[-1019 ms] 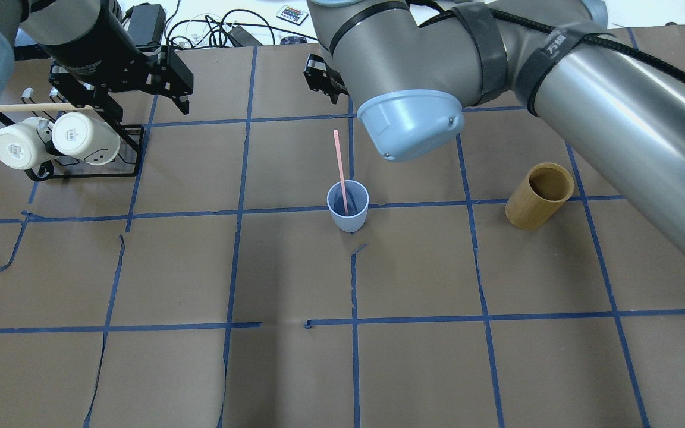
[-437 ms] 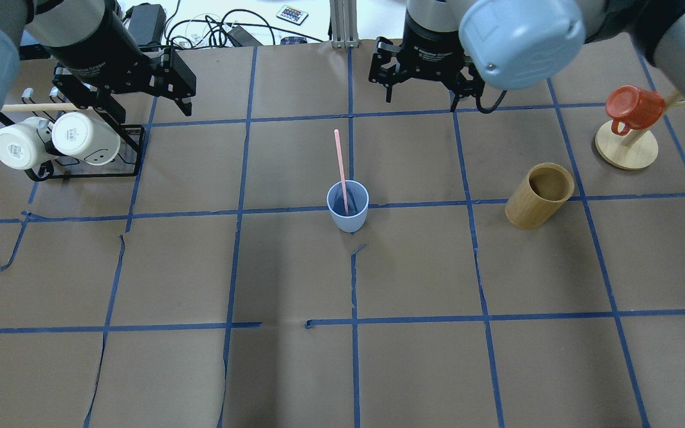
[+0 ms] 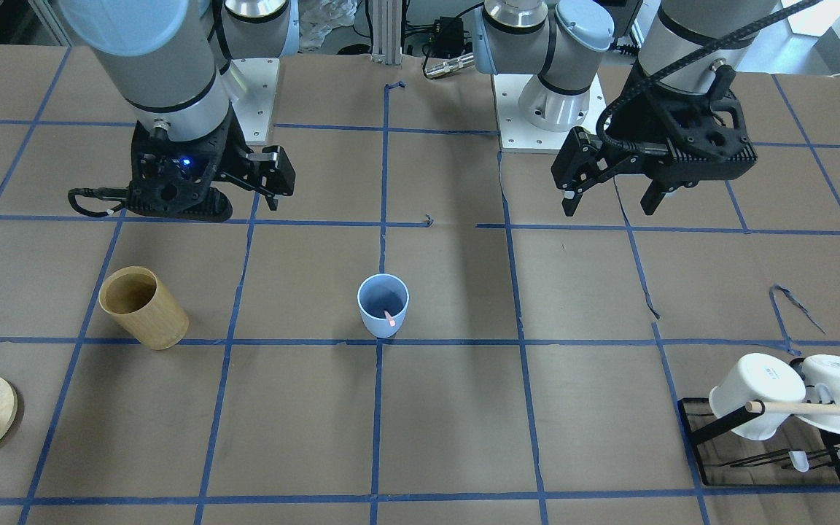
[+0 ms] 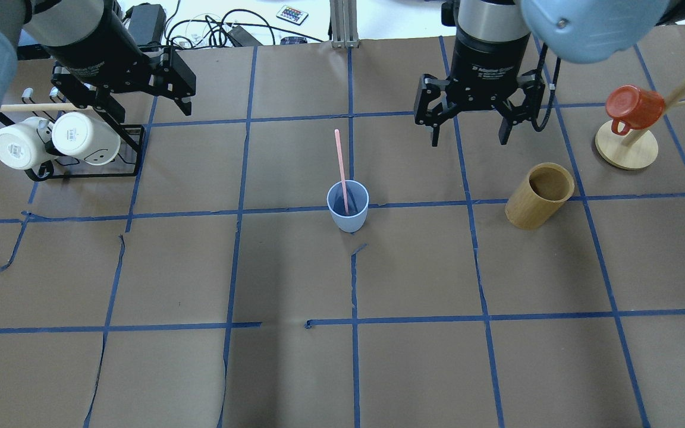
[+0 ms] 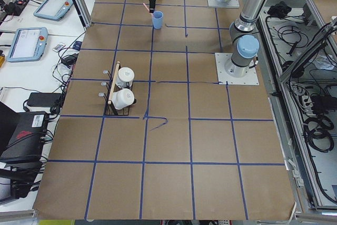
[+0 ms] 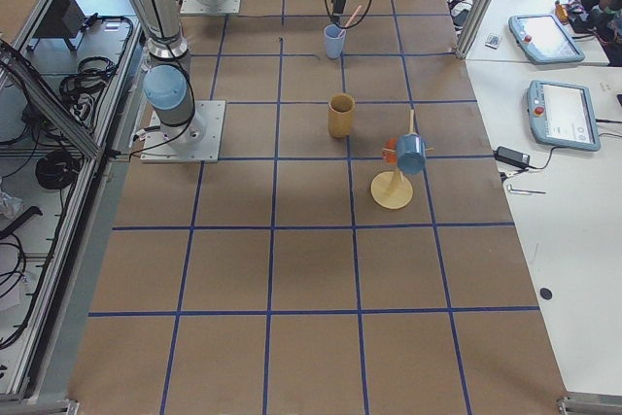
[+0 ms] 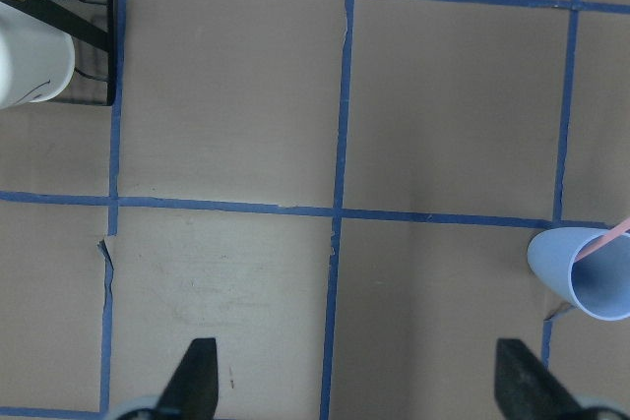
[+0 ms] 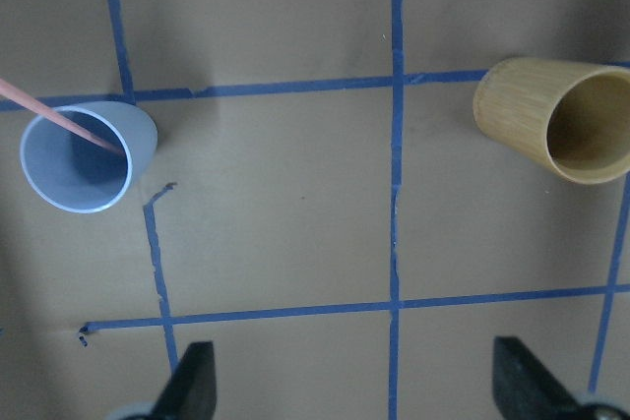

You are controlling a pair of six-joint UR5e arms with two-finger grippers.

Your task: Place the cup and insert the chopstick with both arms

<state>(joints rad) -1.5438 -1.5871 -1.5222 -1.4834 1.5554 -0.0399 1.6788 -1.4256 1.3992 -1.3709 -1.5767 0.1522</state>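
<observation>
The light-blue cup [image 4: 348, 208] stands upright near the table's middle, on a blue tape crossing. The pink chopstick [image 4: 340, 163] stands inside it and leans away from me over the far rim. Both also show in the front view, the cup [image 3: 383, 306] with the stick's tip [image 3: 390, 319] inside. My left gripper [image 4: 151, 112] is open and empty, far left of the cup, beside the mug rack. My right gripper [image 4: 469, 141] is open and empty, right of and beyond the cup. The right wrist view shows the cup [image 8: 79, 159] at left.
A tan bamboo cylinder [image 4: 540, 196] stands right of the cup. A black rack [image 4: 81, 169] with two white mugs and a wooden rod [image 4: 33, 107] is at far left. A wooden mug tree [image 4: 627, 148] with a red mug [image 4: 634, 107] is at far right.
My right arm has swung away from above the cup to the right, and its open gripper has come into view. The cup, chopstick and left arm have not moved.
</observation>
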